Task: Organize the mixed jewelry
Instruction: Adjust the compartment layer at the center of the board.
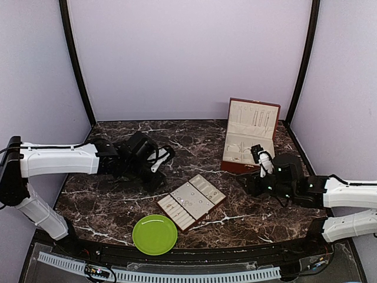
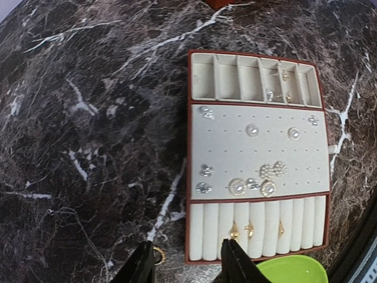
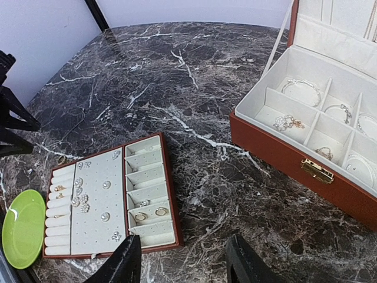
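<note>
Marble bench (image 2: 88, 147) holds tray (image 2: 189, 153) and jewelry (image 2: 252, 130); left gripper (image 2: 185, 259) and right gripper (image 3: 184, 247) gape empty. Tiny, slippery ring (image 2: 158, 254) off tray's corner likely wants pinching across its band.

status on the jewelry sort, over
left gripper open, right gripper open, both empty. jewelry mostly in tray and box. one gold ring loose on table beside tray. nothing blocking.

tiny silvery and pearl studs (image 2: 273, 170) dot the tray's (image 2: 230, 147) middle panel; gold rings (image 2: 248, 230) sit in its slots.
</note>
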You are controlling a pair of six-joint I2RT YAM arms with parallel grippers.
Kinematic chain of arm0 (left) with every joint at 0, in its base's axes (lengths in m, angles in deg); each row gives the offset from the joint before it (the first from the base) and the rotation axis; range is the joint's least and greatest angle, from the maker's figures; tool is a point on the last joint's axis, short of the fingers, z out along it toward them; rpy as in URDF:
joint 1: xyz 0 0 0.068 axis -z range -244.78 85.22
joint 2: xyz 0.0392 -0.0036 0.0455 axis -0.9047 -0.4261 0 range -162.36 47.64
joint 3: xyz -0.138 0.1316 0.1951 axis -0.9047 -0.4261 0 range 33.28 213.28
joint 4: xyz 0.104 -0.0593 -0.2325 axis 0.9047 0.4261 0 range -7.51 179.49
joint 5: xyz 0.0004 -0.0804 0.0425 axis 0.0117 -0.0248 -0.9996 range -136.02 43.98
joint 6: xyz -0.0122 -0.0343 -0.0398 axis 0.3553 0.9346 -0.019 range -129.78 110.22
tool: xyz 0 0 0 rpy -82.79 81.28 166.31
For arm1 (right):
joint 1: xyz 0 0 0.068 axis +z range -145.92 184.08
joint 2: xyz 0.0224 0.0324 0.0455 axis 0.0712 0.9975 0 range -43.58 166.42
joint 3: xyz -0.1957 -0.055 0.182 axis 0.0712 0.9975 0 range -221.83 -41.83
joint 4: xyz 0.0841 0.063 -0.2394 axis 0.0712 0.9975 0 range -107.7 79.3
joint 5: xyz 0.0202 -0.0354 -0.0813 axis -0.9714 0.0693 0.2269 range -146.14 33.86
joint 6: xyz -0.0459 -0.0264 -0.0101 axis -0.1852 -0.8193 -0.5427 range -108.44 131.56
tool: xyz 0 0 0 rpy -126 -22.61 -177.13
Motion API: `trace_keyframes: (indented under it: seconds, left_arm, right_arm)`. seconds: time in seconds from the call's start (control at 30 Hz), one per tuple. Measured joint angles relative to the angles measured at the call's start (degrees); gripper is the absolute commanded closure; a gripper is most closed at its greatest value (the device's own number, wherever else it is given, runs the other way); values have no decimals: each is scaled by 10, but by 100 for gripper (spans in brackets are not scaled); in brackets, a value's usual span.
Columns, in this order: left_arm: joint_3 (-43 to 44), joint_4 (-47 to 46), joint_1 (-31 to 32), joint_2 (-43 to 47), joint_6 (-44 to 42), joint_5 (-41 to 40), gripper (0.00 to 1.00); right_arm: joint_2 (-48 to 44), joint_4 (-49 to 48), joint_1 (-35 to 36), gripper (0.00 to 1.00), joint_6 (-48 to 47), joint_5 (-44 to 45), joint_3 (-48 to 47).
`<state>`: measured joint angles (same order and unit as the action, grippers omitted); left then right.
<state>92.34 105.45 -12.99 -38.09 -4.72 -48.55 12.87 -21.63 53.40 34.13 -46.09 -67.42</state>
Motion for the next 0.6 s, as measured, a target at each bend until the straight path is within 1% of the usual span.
trace_keyframes:
  seconds: [0.17,0.33,0.6]
  left_arm:
    - [-12,23,-45,3,19,-16,72]
    - [-29,40,-64,-8,35,-28,75]
    - [-33,44,-73,-69,33,-25,82]
  right_arm:
    - [-19,13,0,50,20,3,0]
    - [-19,14,-1,50,35,3,0]
    - [-16,14,-1,50,45,3,0]
